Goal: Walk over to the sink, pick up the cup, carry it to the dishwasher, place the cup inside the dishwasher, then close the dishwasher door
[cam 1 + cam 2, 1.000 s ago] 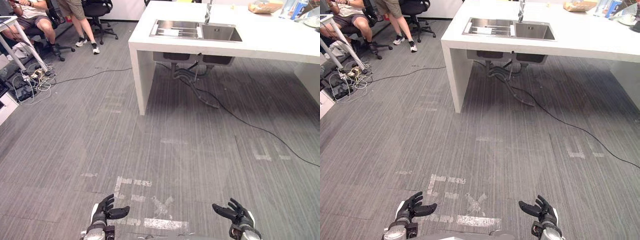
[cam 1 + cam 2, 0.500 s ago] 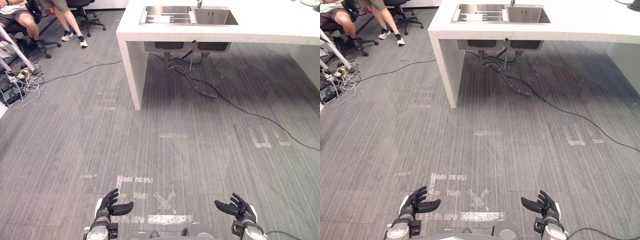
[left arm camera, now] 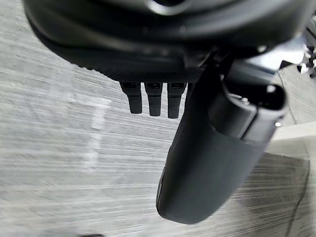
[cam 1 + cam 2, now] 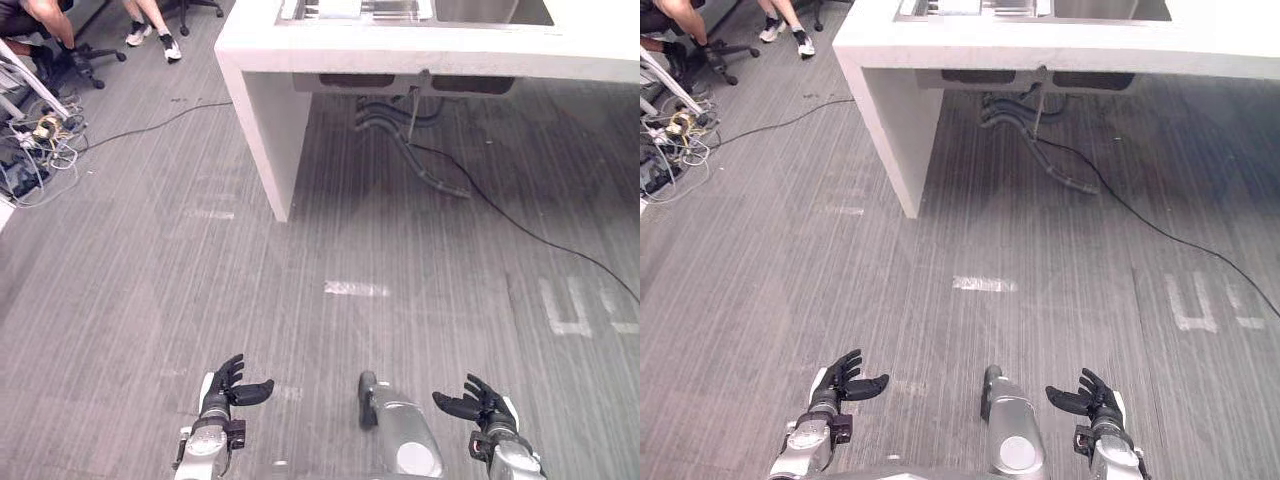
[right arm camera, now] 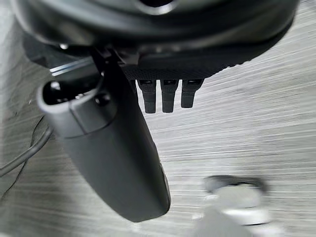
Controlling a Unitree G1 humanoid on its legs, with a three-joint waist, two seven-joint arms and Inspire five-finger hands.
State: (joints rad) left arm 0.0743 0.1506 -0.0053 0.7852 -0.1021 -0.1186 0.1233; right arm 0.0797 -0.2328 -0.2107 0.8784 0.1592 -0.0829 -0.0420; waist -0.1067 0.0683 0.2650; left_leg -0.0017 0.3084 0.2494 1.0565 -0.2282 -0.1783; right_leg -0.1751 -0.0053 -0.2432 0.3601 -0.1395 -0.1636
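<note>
Fingers of the left hand and right hand hang relaxed and spread, empty, low over the floor. The cup cannot be made out; the sink sits well ahead in the white counter, so a skewed walk could bump its end panel.

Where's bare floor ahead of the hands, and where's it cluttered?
Bare: the grey floor between the open left hand, open right hand and the white counter. Crowded: hoses under the counter, a black cable trailing right, a wire tangle far left.
</note>
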